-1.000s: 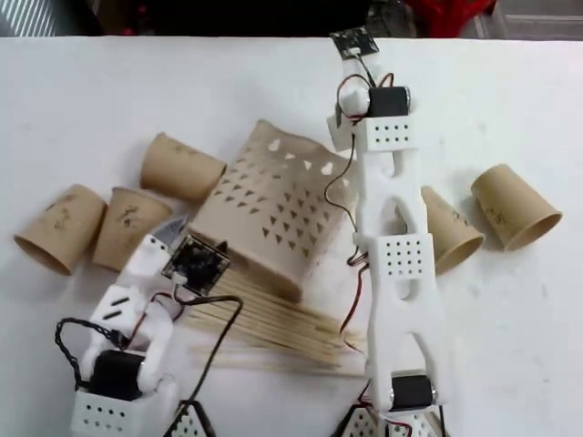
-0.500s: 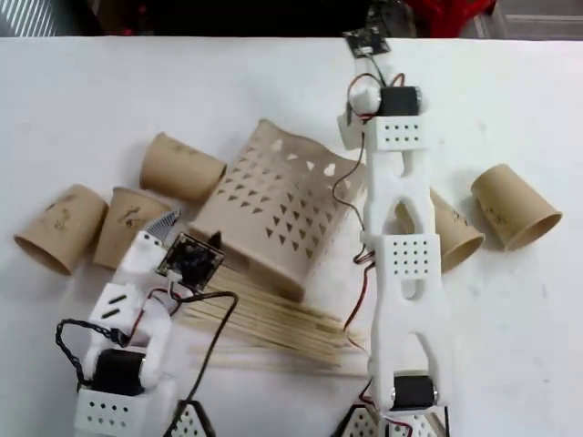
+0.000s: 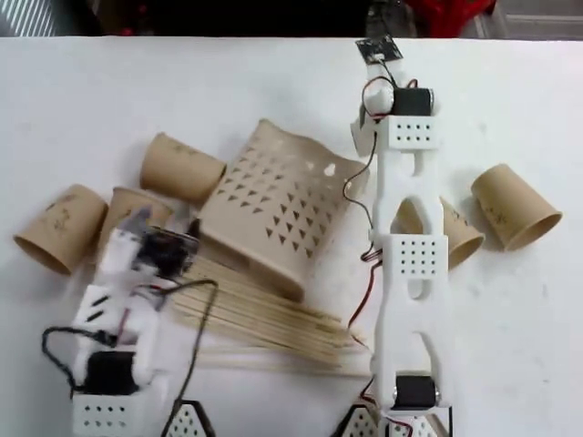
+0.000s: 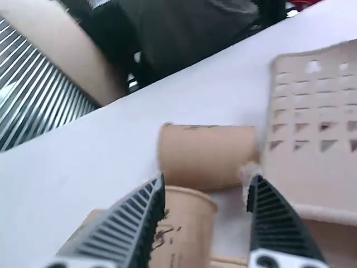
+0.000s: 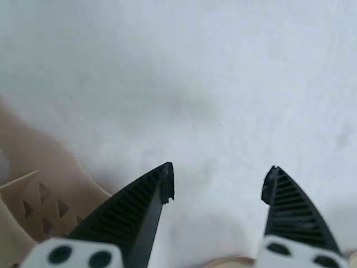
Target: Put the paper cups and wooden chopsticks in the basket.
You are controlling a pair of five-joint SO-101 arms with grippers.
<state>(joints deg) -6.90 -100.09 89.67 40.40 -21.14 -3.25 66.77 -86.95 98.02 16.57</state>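
Left tool (image 4: 206,181) open, hovering above paper cup (image 4: 187,229) lying on side, long axis near-to-far, just left of basket (image 3: 273,209). Right tool (image 5: 220,170) open over desk (image 5: 223,67) beyond basket; left arm nearer cup.

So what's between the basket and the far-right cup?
Between the basket and the far-right cup lies another cup, partly hidden under the right arm, as the high view shows.
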